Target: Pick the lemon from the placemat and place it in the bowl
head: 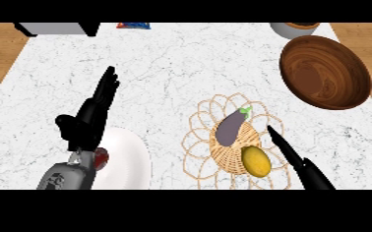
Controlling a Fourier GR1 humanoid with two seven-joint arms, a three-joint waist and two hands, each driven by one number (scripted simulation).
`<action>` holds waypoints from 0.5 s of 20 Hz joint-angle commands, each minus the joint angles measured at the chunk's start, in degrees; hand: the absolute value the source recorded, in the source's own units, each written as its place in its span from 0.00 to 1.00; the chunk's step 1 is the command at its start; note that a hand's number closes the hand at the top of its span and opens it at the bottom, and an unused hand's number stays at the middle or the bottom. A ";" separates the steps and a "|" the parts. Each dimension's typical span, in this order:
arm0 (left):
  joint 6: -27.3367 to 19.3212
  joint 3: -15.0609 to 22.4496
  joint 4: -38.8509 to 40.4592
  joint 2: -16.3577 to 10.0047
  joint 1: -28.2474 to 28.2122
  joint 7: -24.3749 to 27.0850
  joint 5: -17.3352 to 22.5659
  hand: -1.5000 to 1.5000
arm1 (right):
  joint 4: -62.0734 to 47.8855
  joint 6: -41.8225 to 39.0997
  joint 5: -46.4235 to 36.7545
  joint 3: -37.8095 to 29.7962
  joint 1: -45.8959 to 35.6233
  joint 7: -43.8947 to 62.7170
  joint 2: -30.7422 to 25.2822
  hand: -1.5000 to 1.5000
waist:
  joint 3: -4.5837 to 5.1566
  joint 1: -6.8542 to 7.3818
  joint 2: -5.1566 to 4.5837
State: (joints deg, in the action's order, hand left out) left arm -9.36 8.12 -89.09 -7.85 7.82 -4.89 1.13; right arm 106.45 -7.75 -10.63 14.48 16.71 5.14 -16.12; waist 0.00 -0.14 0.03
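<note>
The oval yellow lemon (pixel 256 160) lies on the lacy woven placemat (pixel 200 128), just beside a smooth purple eggplant (pixel 232 127); the round wooden bowl (pixel 291 54) sits apart on the marble counter (pixel 167 64); the right hand (pixel 294 157) is just beside the lemon, fingers straight and together; the left hand (pixel 91 115) rests open, fingers up, by a white plate (pixel 127 157).

The lemon (pixel 256 160) is yellow, the bowl (pixel 341 64) brown, the counter (pixel 167 64) white-marbled.

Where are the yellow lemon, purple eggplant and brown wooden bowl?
yellow lemon (pixel 256 160), head view, middle of its skin.
purple eggplant (pixel 231 128), head view, middle of its body.
brown wooden bowl (pixel 341 59), head view, on its inner wall.
</note>
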 commanded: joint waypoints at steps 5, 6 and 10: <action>2.69 -3.03 3.80 1.67 2.22 1.75 -0.58 0.50 | -10.26 0.05 -2.67 -1.65 -4.48 -4.51 4.23 0.00 | -0.01 0.03 -0.03; 3.88 -2.88 0.04 1.06 -0.19 0.57 -0.43 0.50 | -9.04 0.54 -3.04 -0.77 -4.64 -2.73 5.82 0.00 | -0.01 0.09 -0.01; 3.51 -2.79 -2.64 0.48 -0.42 -1.97 -1.74 0.50 | -11.99 1.99 -7.84 -0.92 -4.34 -4.15 4.39 0.00 | -0.01 0.14 0.02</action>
State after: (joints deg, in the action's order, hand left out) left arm -6.19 4.78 -88.57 -7.22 8.60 -5.10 0.55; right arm 97.52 -6.85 -15.23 13.71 12.48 2.47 -11.68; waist 0.00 -0.06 0.02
